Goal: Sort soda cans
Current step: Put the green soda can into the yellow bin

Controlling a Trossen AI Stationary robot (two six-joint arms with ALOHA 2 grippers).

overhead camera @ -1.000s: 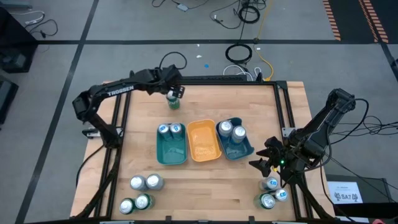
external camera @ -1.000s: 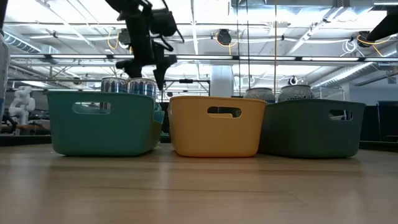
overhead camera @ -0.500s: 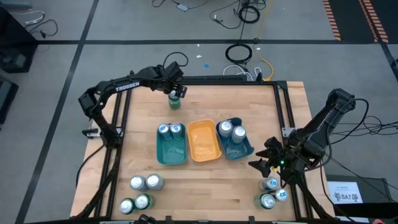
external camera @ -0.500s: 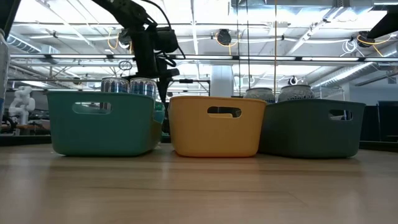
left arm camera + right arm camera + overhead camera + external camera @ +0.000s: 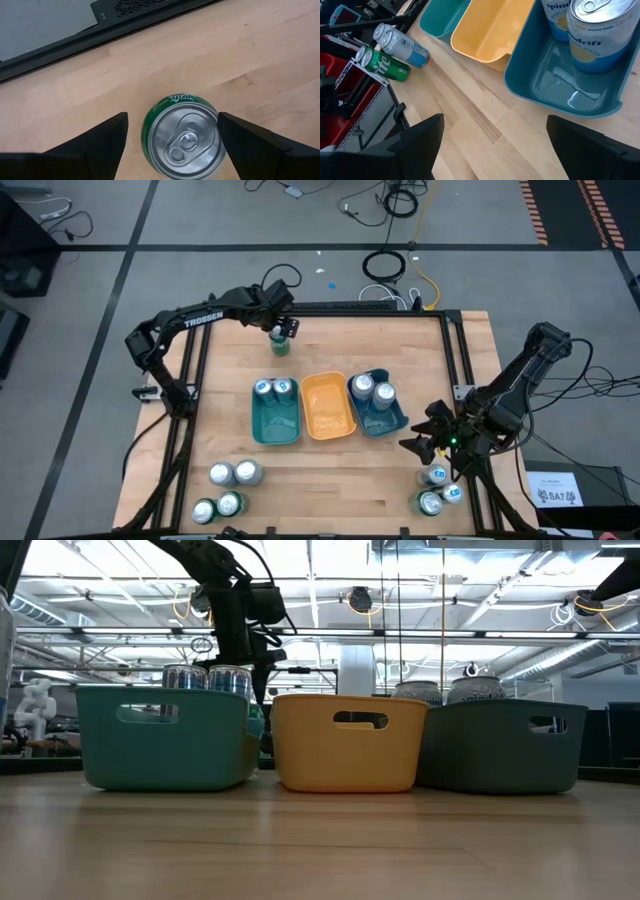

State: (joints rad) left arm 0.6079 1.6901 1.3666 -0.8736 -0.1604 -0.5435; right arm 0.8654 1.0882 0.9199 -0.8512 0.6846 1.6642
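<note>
I hold the left tool (image 5: 170,145) spread astride the upright green can (image 5: 182,136) beyond the teal tray (image 5: 275,412); rigid, light, slick-walled, I judge it best gripped mid-body; right tool (image 5: 432,442) waits spread.

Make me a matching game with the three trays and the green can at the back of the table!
Things:
1. teal tray
2. yellow tray
3. blue tray
4. green can

States:
A. holds two silver-white cans
B. stands alone between the left gripper's open jaws
C. holds nothing
D. holds two cans with blue sides

Pairs: 1-D, 2-C, 3-A, 4-B
</note>
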